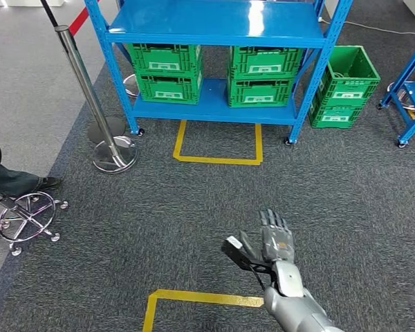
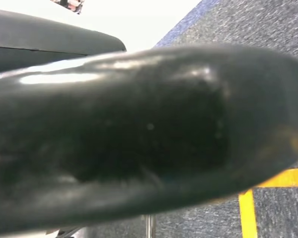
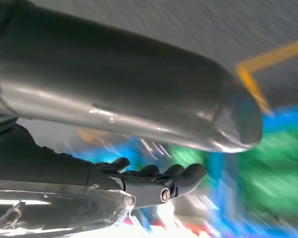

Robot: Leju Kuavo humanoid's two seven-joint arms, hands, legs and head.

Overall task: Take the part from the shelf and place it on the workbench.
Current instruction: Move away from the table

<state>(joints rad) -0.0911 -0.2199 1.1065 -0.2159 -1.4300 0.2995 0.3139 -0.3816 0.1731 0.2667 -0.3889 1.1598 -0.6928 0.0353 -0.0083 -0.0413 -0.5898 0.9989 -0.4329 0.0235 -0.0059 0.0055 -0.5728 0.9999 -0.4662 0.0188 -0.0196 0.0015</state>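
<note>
— Grey carpet (image 1: 195, 207) underfoot, with a blue shelf (image 1: 210, 31) standing at the far side. Anything on it?

— Two stacks of green crates (image 1: 166, 72) on the lower level, left and right, two crates to each stack. Top level bare blue and glossy under the lights. Two more green crates stacked on the carpet, just beside the shelf's right post.

— And the part?

— Cannot tell. Crate contents hidden from the head view, so no part made out anywhere on the shelf.

— Right hand?

— Right hand (image 1: 273, 238) reaching forward low over the carpet, back upward, fingers spread and straight, thumb out to the side, holding nothing. Well short of the shelf. Same spread fingers in the right wrist view (image 3: 151, 178), against a blur of blue and green.

— Left hand?

— Cannot tell its state; left wrist view taken up by a close, dark, glossy blur.

— Floor markings?

— Yellow tape outline (image 1: 218, 160) on the carpet directly in front of the shelf, and a second yellow tape corner (image 1: 195, 297) nearer, just left of the silver forearm.

— Anything else at the edges?

— Chrome stanchion (image 1: 88, 90) with a red belt at left, on a round base. Nearer, a stool (image 1: 28, 214) with a wheeled chrome base, and a person's dark shoe (image 1: 43, 183) beside it.
</note>
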